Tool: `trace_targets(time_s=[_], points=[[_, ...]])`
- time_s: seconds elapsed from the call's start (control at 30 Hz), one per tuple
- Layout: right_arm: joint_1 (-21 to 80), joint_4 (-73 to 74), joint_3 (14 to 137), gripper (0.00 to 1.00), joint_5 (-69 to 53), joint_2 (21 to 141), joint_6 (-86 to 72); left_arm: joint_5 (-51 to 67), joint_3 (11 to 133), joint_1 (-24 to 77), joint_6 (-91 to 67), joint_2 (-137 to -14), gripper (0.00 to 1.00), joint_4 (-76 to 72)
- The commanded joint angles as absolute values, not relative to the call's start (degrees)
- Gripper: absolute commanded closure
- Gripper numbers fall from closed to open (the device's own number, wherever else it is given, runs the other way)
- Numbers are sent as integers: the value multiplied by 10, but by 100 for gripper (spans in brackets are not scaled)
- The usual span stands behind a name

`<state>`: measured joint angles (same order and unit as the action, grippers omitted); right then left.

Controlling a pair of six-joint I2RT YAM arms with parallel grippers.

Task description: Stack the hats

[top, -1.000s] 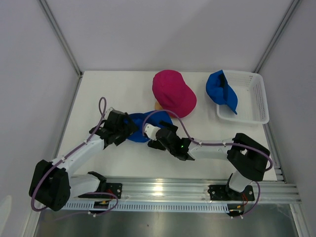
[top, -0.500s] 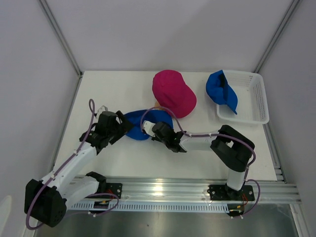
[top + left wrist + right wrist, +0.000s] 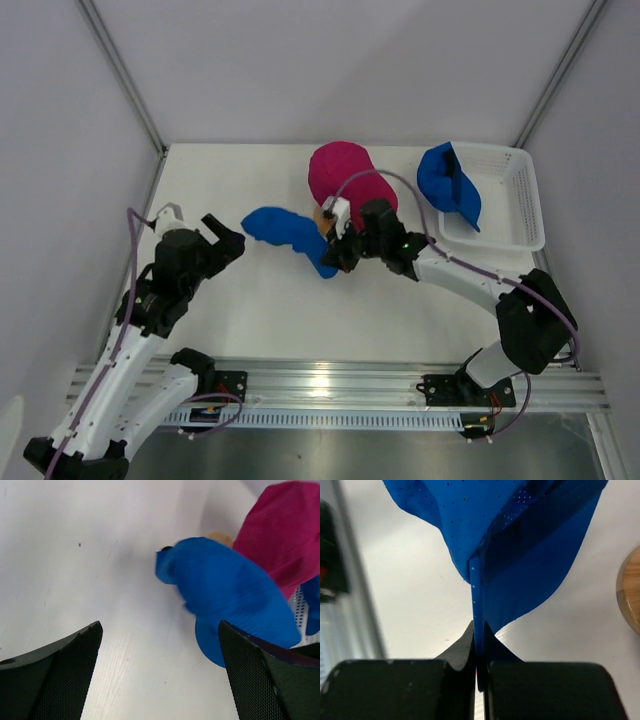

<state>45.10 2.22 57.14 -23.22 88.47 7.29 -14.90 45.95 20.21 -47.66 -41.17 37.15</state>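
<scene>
Right gripper [image 3: 337, 254] is clenched on a thin fold of one blue cap [image 3: 288, 230], which spreads leftward from the jaws at the centre of the top view, just left of the pink cap [image 3: 345, 178]. Left gripper [image 3: 222, 236] stands wide apart at centre left, holding nothing. The second blue cap [image 3: 447, 182] drapes over the left rim of the white basket [image 3: 522, 205] at upper right.

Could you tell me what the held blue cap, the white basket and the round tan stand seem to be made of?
Royal blue fabric cap: soft matte cloth, probably perforated synthetic; tiny holes show, and it folds thin in the right gripper. White mesh basket: likely moulded plastic, with a regular grid of holes. Round tan stand: apparently wood, faint grain, satin.
</scene>
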Motion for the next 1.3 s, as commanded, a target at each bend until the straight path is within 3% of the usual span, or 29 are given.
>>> trace_targets(time_s=[0.0,0.13,0.27,0.4,0.63,0.87,0.97,1.07,1.2,1.27], points=[[372,-27,635,100,-474,843,-54,-193,511,195,-423,-368,0,395],[314,40,743,100,-517,880,-138,-211,519,195,-399,-331,1,387],[263,-43,788,100,-563,918,-331,-221,519,195,-382,-310,0,372],[217,-50,830,100,-598,968,-424,-218,523,195,-372,-316,0,372],[155,-61,802,100,-694,1033,-489,-194,516,195,-363,-334,0,359],[112,-23,780,96,-702,1042,-455,-169,519,195,-356,-351,0,350],[85,21,768,92,-695,1030,-415,-169,515,194,-359,-350,1,348],[66,62,769,81,-693,1023,-373,-161,510,195,-361,-350,1,341],[54,105,765,58,-672,1017,-335,-149,507,195,-365,-356,1,334],[54,106,758,51,-657,999,-323,-142,509,195,-365,-361,1,332]])
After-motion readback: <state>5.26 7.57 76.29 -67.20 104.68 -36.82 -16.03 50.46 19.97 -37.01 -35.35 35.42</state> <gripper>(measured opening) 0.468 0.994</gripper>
